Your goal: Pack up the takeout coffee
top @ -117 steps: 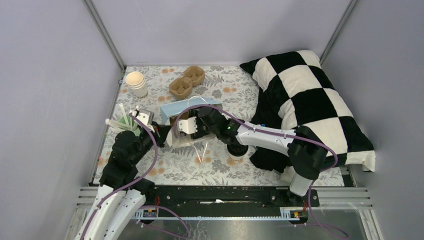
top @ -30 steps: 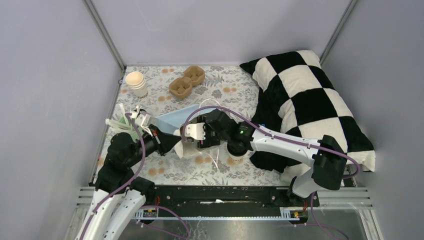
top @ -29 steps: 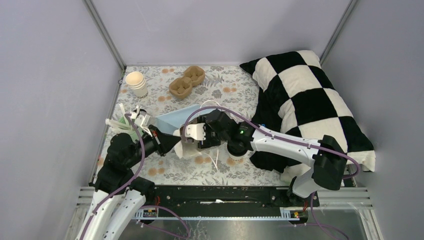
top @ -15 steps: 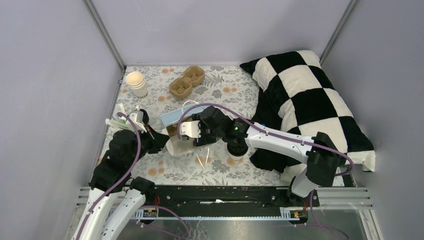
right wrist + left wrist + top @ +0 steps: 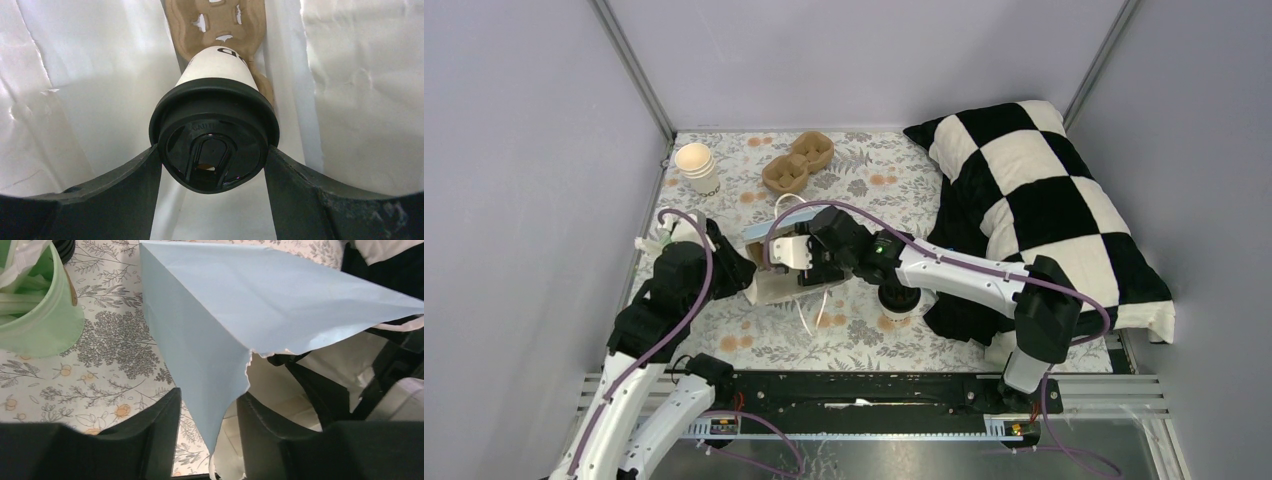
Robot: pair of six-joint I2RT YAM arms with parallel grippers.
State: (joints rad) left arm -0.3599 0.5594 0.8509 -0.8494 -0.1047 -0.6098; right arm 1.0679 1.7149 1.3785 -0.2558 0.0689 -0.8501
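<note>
**Top external view.** The blue bag (image 5: 760, 236) lay on its side at mid-bench (image 5: 864, 165), its mouth turned toward the arms. The left claw (image 5: 736, 268) sat at the bag's left edge. The right claw (image 5: 796, 262) reached into the mouth, so the cup it carried could not be seen from here. A second coffee cup (image 5: 898, 300), lid on, stood upright on the bench under the right forearm, outside the bag. A stack of cream cups (image 5: 696, 166) and a brown pulp carrier (image 5: 799, 162) stood at the far side, well apart from the bag. A checkered pillow (image 5: 1044, 200) covered the right end.

**Left wrist view.** The left claw was released. Its fingers (image 5: 155, 425) stood parted on either side of the bag's lower corner, with bench cloth showing in the gap. A mint-green cup (image 5: 35, 315) holding white sticks (image 5: 15, 270) stood to the left, apart from the bag.

**Right wrist view.** The right claw was clenched on a coffee cup (image 5: 220, 70), with both fingers pressed against the rim of its black lid (image 5: 214, 145). The cup was inside the bag, with white lining on both sides, and its base met a pulp tray (image 5: 220, 20) beyond it.
</note>
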